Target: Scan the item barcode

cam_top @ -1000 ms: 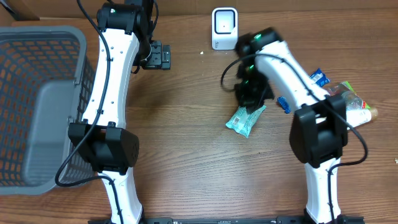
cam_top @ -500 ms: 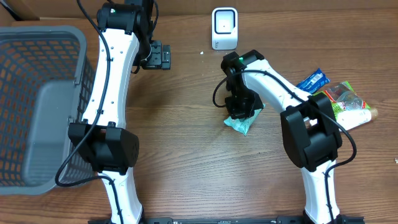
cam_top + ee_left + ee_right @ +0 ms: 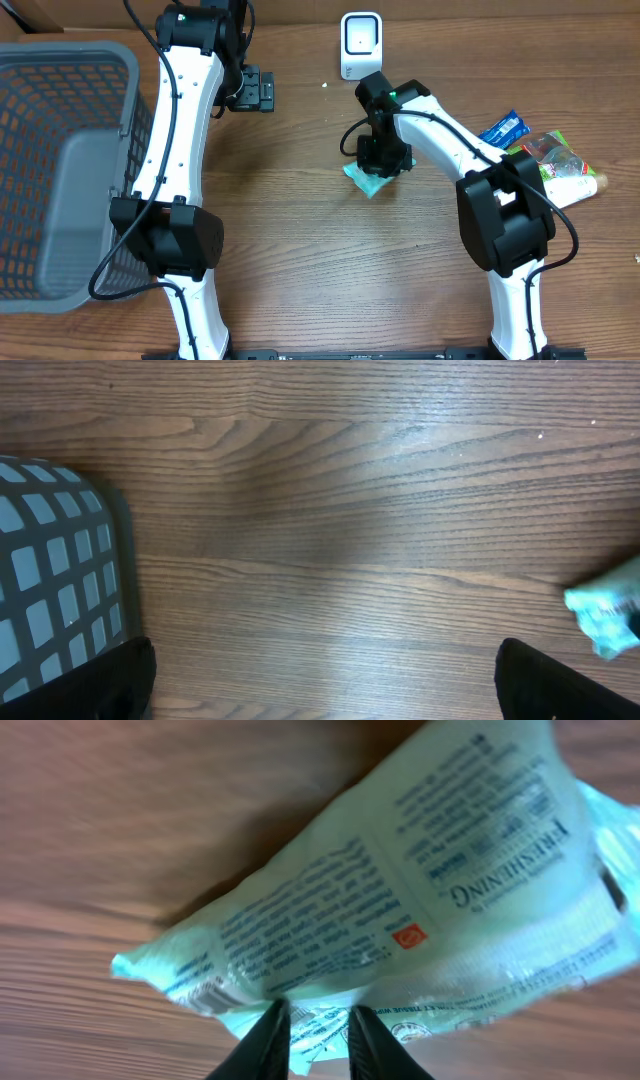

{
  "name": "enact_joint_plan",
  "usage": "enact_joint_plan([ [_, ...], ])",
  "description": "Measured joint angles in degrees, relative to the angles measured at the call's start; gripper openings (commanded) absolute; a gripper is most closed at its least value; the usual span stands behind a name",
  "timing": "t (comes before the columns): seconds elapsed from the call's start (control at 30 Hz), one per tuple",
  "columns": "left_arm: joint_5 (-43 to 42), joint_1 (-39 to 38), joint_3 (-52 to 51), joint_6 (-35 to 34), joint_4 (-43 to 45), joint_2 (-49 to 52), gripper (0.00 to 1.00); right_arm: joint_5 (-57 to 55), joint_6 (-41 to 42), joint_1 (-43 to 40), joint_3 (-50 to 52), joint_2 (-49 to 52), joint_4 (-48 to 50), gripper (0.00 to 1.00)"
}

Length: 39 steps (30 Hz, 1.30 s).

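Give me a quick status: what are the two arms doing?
Left gripper open, empty. Right gripper opening at teal packet edge, short of scanner. Nothing lies between them.

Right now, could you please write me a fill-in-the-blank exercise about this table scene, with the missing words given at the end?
1. The right gripper opens at the teal packet on the near side of the ____ scanner.
2. The left gripper holds nothing and is ____.
3. The grey basket stands on the ____ arm's side of the table.
Missing words: white, open, left.
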<state>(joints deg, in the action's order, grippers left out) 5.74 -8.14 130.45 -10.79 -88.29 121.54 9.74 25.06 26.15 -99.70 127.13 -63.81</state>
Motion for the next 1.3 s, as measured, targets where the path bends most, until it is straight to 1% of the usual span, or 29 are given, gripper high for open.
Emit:
enact_joint_plan([
  [0.13,0.0,0.0,0.0,0.0,0.0,0.0,1.00,6.8,1.8,-0.9,0.2,0.0,4.5,0.23],
  [0.3,0.0,0.0,0.0,0.0,0.0,0.0,1.00,10.9,-0.3,-2.4,0.1,0.0,3.1,0.23],
  [0.33,0.0,0.0,0.0,0.0,0.0,0.0,1.00,11.4,-1.3,-2.9,-0.1,0.0,2.2,0.24],
  [0.4,0.0,0.0,0.0,0.0,0.0,0.0,1.00,12.5,-4.5,-4.4,-1.4,0.1,0.0,0.30],
  [0.43,0.0,0.0,0.0,0.0,0.0,0.0,1.00,12.9,-5.9,-4.9,-2.1,0.1,-0.8,0.31],
  [0.5,0.0,0.0,0.0,0.0,0.0,0.0,0.99,13.6,-10.7,-6.2,-4.8,0.1,-3.9,0.40],
  [0.53,0.0,0.0,0.0,0.0,0.0,0.0,1.00,13.9,-13.0,-6.8,-6.5,0.1,-5.4,0.49],
  [0.57,0.0,0.0,0.0,0.0,0.0,0.0,1.00,14.1,-15.2,-7.4,-8.1,0.1,-6.5,0.65],
  [0.6,0.0,0.0,0.0,0.0,0.0,0.0,1.00,14.1,-17.6,-8.0,-9.6,0.1,-7.4,0.76],
  [0.63,0.0,0.0,0.0,0.0,0.0,0.0,0.99,14.0,-19.2,-8.4,-10.4,0.1,-7.9,0.80],
  [0.67,0.0,0.0,0.0,0.0,0.0,0.0,0.99,13.9,-21.3,-9.0,-11.3,0.1,-8.2,0.81],
  [0.73,0.0,0.0,0.0,0.0,0.0,0.0,1.00,13.8,-24.7,-10.4,-11.9,0.1,-8.2,0.87],
  [0.77,0.0,0.0,0.0,0.0,0.0,0.0,1.00,13.6,-26.2,-11.0,-11.9,0.1,-8.0,0.91],
  [0.8,0.0,0.0,0.0,0.0,0.0,0.0,1.00,13.5,-27.8,-11.7,-11.8,0.1,-7.4,1.00],
  [0.93,0.0,0.0,0.0,0.0,0.0,0.0,1.00,13.1,-33.6,-13.9,-9.8,0.1,-3.3,1.00],
  [1.03,0.0,0.0,0.0,0.0,0.0,0.0,1.00,12.7,-37.3,-14.4,-6.3,0.1,0.0,0.99],
  [1.3,0.0,0.0,0.0,0.0,0.0,0.0,0.99,14.4,-40.8,-14.0,2.0,0.9,9.4,0.95],
])
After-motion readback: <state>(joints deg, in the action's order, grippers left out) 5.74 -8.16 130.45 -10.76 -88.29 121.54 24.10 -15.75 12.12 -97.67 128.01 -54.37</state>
